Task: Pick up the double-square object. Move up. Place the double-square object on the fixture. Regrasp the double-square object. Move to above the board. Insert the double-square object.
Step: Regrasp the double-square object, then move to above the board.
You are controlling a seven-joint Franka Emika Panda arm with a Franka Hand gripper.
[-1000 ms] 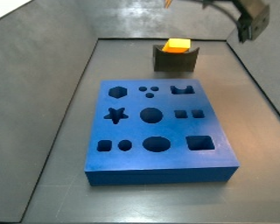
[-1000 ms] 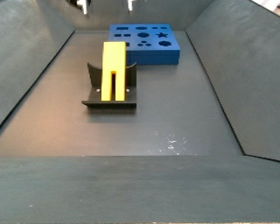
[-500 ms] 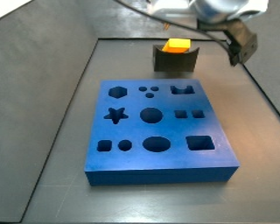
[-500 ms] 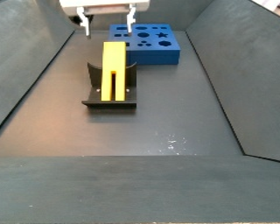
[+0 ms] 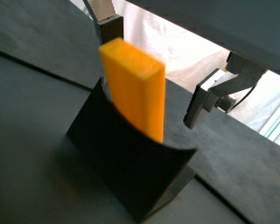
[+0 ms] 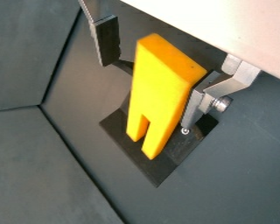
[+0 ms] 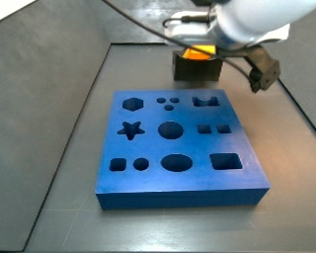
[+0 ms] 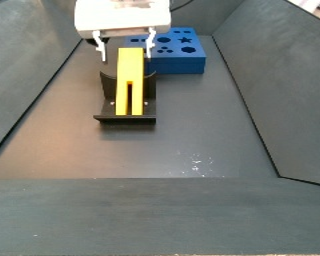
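Over the fixture (image 8: 125,105) you have the gripper (image 8: 123,40), its 2 silver fingers spread wide and closed on nothing. You can see the double-square object (image 8: 129,78) standing upright in the fixture, leaning back against its dark upright part, with the notched end down so that the 2 prongs rest at the base plate. In both wrist views the yellow-orange piece (image 5: 136,86) sits between the fingers: look at a finger (image 6: 108,38) on one side and its partner (image 6: 199,105) on the opposite side, neither touching the block (image 6: 159,84). From a side view the gripper (image 7: 224,47) hangs at the far end of the floor, just above the fixture (image 7: 197,68), and only the orange top of the piece (image 7: 197,51) shows beneath the arm. You will find the board (image 7: 182,149) lying flat on the dark floor, just in front of the fixture in that view, its shaped holes all unfilled; in a side view the blue slab (image 8: 184,52) lies behind the fixture, partly hidden by the gripper.
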